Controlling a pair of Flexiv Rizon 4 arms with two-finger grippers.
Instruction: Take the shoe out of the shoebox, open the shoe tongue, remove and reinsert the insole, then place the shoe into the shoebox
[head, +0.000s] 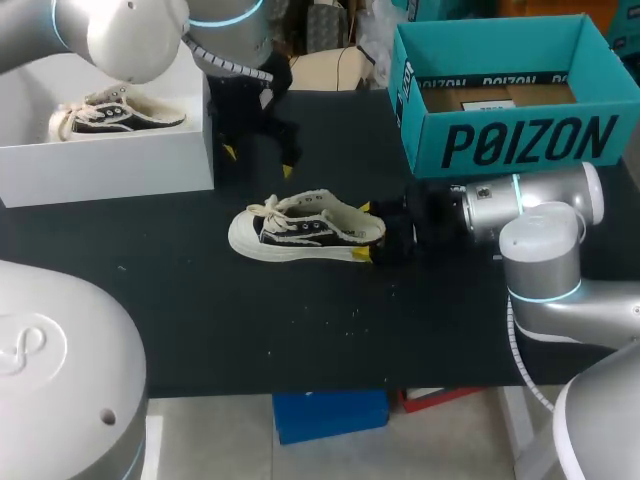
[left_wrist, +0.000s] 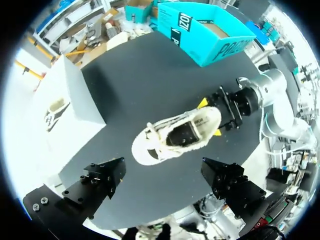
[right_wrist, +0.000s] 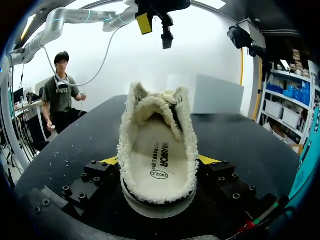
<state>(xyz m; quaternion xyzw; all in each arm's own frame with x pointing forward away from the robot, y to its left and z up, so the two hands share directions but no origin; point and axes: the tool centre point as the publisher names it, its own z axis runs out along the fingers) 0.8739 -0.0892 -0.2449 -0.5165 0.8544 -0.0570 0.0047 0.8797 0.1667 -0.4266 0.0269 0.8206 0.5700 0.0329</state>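
A black and white sneaker (head: 305, 232) with cream fleece lining lies on the black table, toe toward my left. My right gripper (head: 366, 232) is at its heel, with a yellow-tipped finger against each side. In the right wrist view the heel (right_wrist: 157, 192) sits between the fingers (right_wrist: 95, 172), and the insole (right_wrist: 157, 157) lies flat inside the shoe. My left gripper (head: 258, 160) hangs open above and behind the shoe. In the left wrist view the shoe (left_wrist: 175, 137) lies ahead of that gripper's (left_wrist: 165, 185) spread fingers. The white shoebox (head: 100, 165) stands at the back left.
A second sneaker (head: 115, 112) lies inside the white shoebox (left_wrist: 65, 110). A teal cardboard box (head: 520, 140) stands at the back right, just behind my right arm. Bare black tabletop lies in front of the shoe.
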